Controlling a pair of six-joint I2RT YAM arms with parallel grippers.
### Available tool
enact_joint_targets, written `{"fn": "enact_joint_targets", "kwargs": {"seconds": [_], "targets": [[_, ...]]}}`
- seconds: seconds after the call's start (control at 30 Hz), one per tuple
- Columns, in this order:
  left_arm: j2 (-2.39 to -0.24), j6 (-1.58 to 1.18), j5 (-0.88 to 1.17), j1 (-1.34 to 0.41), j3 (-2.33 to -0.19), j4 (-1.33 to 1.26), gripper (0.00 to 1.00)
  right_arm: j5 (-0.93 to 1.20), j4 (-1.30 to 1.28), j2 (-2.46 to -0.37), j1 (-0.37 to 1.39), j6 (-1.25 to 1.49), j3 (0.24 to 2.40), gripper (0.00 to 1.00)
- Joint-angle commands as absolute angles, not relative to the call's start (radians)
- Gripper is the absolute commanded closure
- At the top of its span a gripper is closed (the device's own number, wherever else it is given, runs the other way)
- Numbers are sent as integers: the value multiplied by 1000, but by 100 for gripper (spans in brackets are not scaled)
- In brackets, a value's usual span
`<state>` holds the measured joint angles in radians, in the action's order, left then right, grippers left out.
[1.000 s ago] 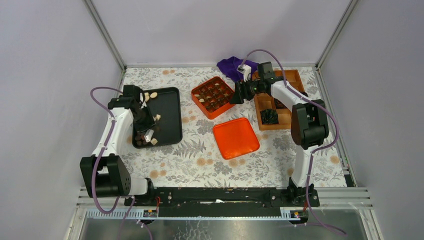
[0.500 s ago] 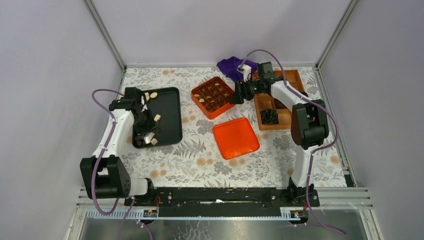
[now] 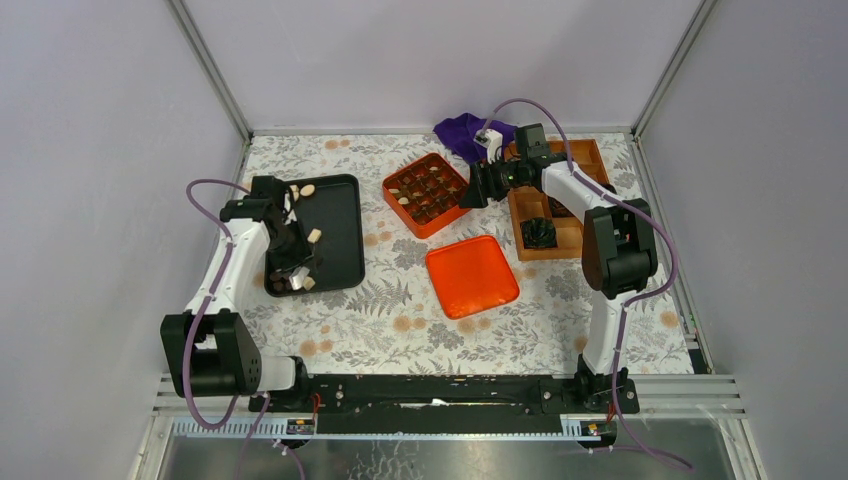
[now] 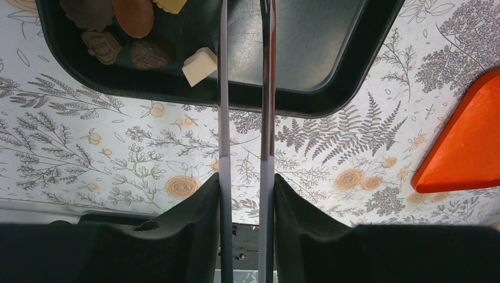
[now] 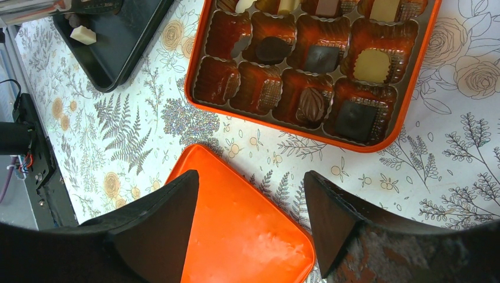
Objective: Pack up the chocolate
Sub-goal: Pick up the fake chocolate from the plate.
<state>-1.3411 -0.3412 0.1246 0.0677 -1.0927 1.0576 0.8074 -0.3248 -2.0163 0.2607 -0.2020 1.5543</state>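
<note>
Loose chocolate lies in the black tray [image 3: 338, 225]: a cream square [image 4: 199, 66] and brown pieces [image 4: 150, 54] at its near corner, more [image 3: 307, 190] at the far end. My left gripper [image 4: 246, 177] [image 3: 289, 252] is shut on thin metal tongs [image 4: 223, 88]. The blades stand slightly apart over the tray, and their tips run out of the left wrist view. The orange box [image 3: 428, 193] [image 5: 283, 127] holds chocolate such as a cream piece [image 5: 372, 65] in some cups. My right gripper [image 5: 250, 177] [image 3: 472, 188] hangs open beside it, holding nothing.
The orange lid [image 3: 471, 275] [image 5: 236, 224] [image 4: 466, 147] lies flat in front of the box. A wooden box [image 3: 562, 228] with a black crinkled cup [image 3: 540, 232] stands at the right. A purple cloth [image 3: 460, 130] lies behind the box.
My left gripper with the tongs has shifted a little toward the tray's near corner. The right arm has not moved.
</note>
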Motion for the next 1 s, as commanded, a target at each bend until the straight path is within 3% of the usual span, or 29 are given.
{"fn": "enact_joint_targets", "kwargs": {"seconds": [0.0, 0.2, 0.53, 0.63, 0.97], "targets": [[-1338, -339, 130, 60, -1105, 1074, 71, 843, -312, -1954, 256, -201, 1561, 27], [-1323, -351, 137, 58, -1136, 1083, 89, 846, -313, -1954, 256, -201, 1563, 27], [-1274, -382, 361, 30, -1163, 966, 99, 853, -317, -1952, 252, -199, 1570, 27], [-1275, -385, 331, 17, -1172, 963, 97, 856, -318, -1948, 246, -198, 1570, 27], [-1286, -346, 81, 12, -1166, 1120, 73, 860, -314, -1954, 244, -195, 1567, 27]]}}
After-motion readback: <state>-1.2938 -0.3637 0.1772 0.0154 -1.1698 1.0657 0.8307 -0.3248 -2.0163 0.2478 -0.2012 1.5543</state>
